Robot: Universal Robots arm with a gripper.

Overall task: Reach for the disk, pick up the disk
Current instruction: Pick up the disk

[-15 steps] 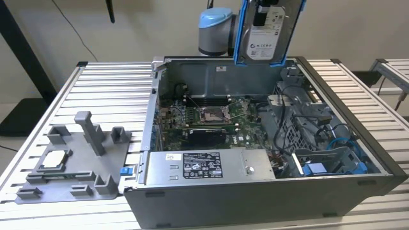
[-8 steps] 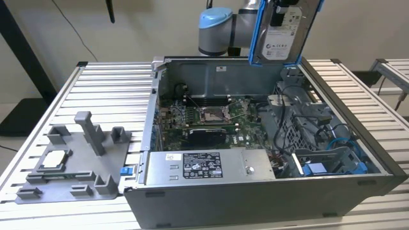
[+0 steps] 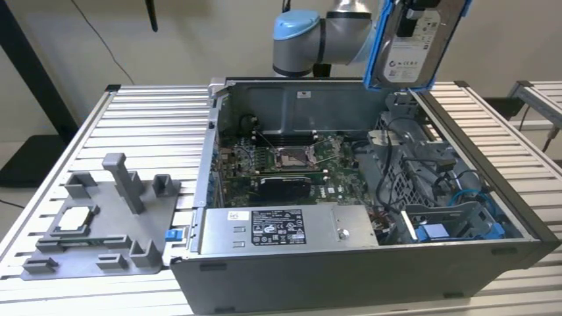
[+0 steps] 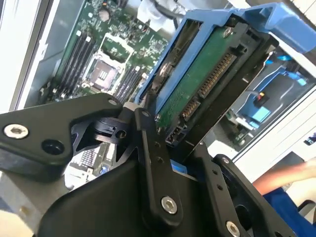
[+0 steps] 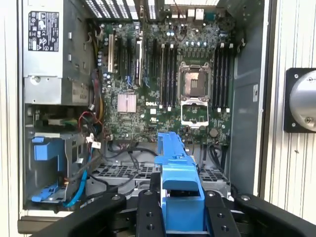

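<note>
Disk [image 4: 197, 84] sits pinched in the claw [image 4: 163, 143], high above the open computer case [image 3: 369, 276]; pick-up looks done, probably needing only a steady hold.

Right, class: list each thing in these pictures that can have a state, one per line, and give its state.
disk: lifted clear above the case, held upright in the jaws.
gripper: shut on the disk's blue-railed edge.
computer case: lying on its side, side panel off, motherboard exposed.
processor socket: empty, no cooler fitted.
grey fixture tray: on the table, holding a small flat part.
</note>
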